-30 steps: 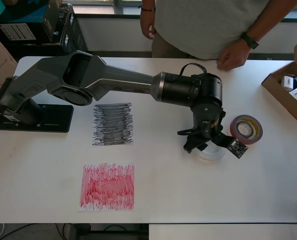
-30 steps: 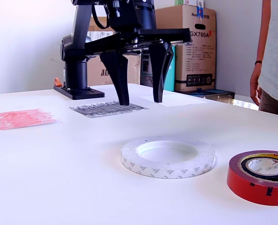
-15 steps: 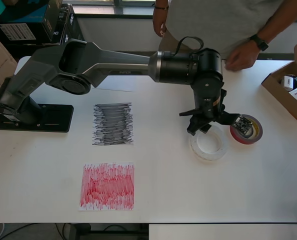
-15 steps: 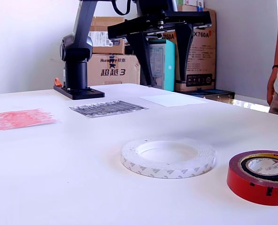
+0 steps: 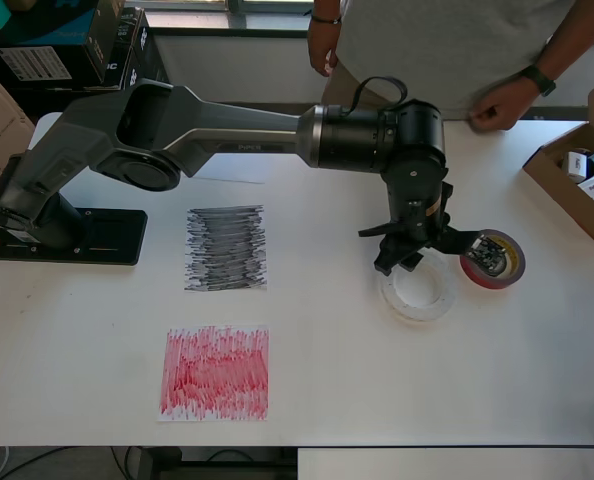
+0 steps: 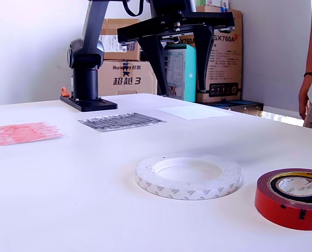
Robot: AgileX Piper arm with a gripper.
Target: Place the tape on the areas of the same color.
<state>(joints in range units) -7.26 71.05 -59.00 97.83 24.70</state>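
Overhead view shows the black two-fingered gripper (image 5: 424, 252) partly open and empty above the far rim of the flat white tape ring (image 5: 415, 291), which lies on the white table (image 5: 377, 390) beside the red-brown roll (image 5: 494, 258). It probably hangs well clear of the ring, though height is hard to judge. Descend squarely with one finger inside the hole and one outside before closing.

White desk (image 5: 97, 340), on it a black scribbled sheet (image 5: 226, 248), a red scribbled sheet (image 5: 215, 373), a plain white sheet (image 6: 194, 112), a white tape ring (image 6: 188, 176), a red-brown roll (image 6: 291, 198), a cardboard box (image 5: 577, 180), the arm's black base plate (image 5: 77, 236)

White ring (image 6: 188, 176) flat beside red-brown roll (image 6: 291, 198).
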